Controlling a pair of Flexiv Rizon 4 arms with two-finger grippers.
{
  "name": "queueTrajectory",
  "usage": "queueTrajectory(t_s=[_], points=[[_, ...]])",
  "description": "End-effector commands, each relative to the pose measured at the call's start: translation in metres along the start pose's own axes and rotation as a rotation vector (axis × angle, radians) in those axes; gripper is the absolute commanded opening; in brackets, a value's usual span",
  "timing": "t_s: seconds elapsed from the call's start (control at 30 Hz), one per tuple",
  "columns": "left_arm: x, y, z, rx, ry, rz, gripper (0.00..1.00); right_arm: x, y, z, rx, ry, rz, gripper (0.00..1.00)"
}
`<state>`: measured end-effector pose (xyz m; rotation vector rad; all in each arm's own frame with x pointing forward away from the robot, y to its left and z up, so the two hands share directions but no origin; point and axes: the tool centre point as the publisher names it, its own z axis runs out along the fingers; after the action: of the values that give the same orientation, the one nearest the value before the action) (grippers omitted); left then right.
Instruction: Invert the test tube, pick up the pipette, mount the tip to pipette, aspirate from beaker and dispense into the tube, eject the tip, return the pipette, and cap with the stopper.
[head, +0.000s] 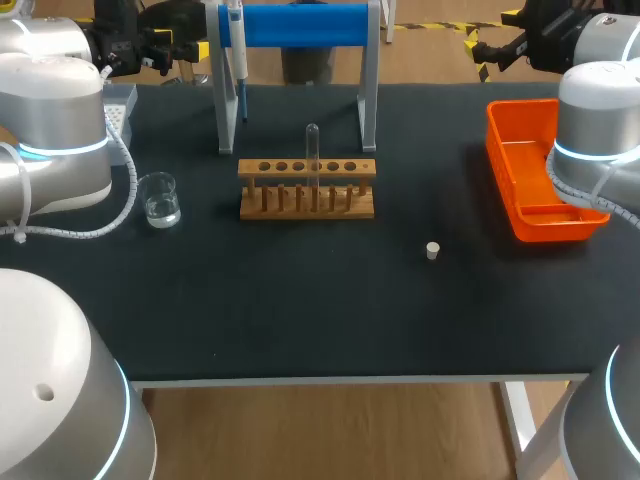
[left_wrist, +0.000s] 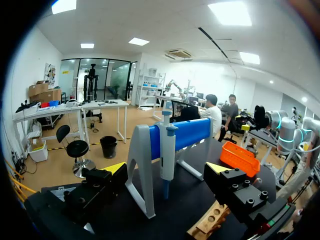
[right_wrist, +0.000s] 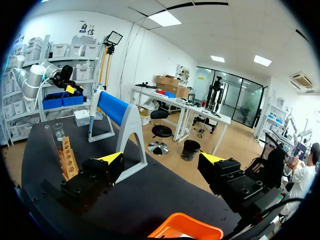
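A clear test tube (head: 312, 150) stands upright in the wooden rack (head: 307, 189) at mid-table; it also shows in the right wrist view (right_wrist: 50, 138). The pipette (head: 237, 48) hangs on the blue stand (head: 300, 26), straight ahead of my left gripper (left_wrist: 167, 172), which is open and empty. A glass beaker (head: 160, 200) with clear liquid sits left of the rack. The small white stopper (head: 432, 250) lies on the mat to the rack's right. My left gripper (head: 195, 52) hovers at the back left. My right gripper (head: 478, 55) hovers at the back right, open and empty (right_wrist: 162, 160).
An orange tray (head: 535, 175) sits at the table's right edge, below my right arm. A grey tip box (head: 120, 105) stands at the back left, partly behind my left arm. The stand's grey legs (head: 370, 90) rise just behind the rack.
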<state>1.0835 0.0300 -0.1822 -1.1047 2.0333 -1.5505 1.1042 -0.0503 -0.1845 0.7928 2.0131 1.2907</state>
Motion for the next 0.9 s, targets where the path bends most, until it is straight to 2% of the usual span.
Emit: queueTrajectory(t_s=[0.03,0.57,0.77,0.9], points=[[0.000,0.000,0.000,0.000,0.000,0.000,1.00,0.000,0.000,0.000,0.000,0.000,0.000,1.00],[0.000,0.000,0.000,0.000,0.000,0.000,1.00,0.000,0.000,0.000,0.000,0.000,0.000,1.00],[0.000,0.000,0.000,0.000,0.000,0.000,1.00,0.021,0.003,-0.019,-0.043,0.063,-0.014,1.00],[0.000,0.000,0.000,0.000,0.000,0.000,1.00,0.046,0.002,-0.035,-0.069,0.128,-0.020,1.00]])
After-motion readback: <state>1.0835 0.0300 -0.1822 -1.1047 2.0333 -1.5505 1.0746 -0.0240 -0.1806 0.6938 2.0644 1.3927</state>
